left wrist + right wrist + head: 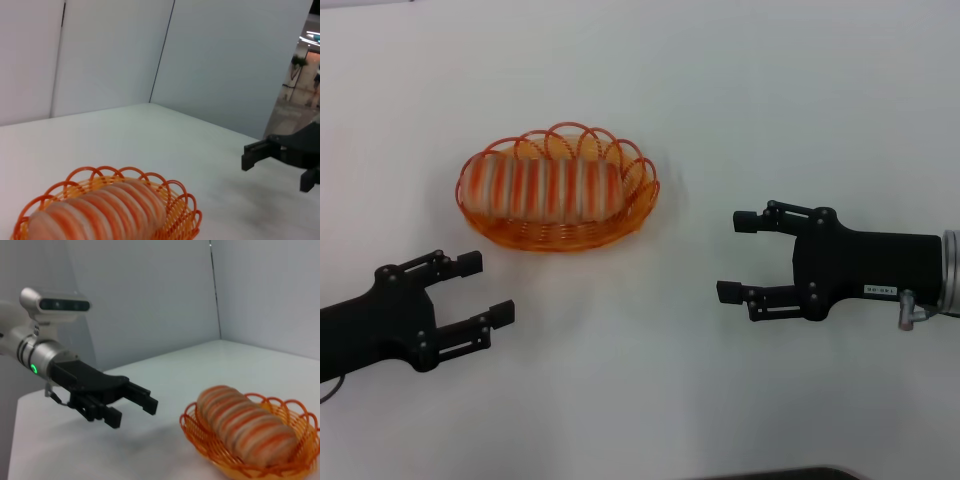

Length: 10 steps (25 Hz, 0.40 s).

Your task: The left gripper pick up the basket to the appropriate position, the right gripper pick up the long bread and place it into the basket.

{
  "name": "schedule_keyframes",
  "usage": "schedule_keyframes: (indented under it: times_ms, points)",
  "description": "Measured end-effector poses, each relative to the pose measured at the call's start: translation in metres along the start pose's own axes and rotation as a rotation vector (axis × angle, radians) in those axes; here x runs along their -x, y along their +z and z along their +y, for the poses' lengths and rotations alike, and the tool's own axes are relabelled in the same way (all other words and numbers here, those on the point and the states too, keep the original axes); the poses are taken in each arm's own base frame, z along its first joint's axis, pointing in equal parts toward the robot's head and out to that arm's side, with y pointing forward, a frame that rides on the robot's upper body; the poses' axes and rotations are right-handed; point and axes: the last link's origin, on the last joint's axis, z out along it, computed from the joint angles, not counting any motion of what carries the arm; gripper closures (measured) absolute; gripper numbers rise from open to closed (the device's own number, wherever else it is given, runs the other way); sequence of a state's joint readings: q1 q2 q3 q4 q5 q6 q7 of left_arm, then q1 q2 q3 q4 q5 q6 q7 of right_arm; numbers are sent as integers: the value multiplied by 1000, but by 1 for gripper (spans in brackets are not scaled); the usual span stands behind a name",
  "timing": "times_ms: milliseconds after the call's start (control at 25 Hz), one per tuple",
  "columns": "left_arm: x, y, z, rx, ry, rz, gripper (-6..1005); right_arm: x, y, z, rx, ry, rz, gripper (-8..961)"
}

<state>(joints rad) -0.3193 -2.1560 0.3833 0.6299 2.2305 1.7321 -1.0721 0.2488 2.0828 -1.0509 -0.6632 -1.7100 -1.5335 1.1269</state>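
The orange wire basket (620, 228) rests on the white table, left of centre in the head view. Inside it lies the long bread (542, 187), tan with orange-brown stripes, lengthwise along the basket. My left gripper (486, 289) is open and empty, near the table's front left, a short way in front of the basket. My right gripper (740, 256) is open and empty too, off to the right of the basket with its fingers pointing toward it. The left wrist view shows the basket (187, 217), the bread (100, 212) and the right gripper (280, 162). The right wrist view shows the bread (245, 427), basket (200, 440) and left gripper (132, 407).
The white table (720, 90) stretches on all sides of the basket. Plain grey walls (110, 55) rise behind it, meeting in a corner. A dark edge (770, 474) shows at the table's front.
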Motion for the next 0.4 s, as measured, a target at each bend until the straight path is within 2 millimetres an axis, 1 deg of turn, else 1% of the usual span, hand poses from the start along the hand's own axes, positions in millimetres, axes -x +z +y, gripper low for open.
schedule_keyframes:
  times_ms: [400]
  points:
    - [3,0,1,-5,-20,1,251,-6,-3,0,-3,3,30,25]
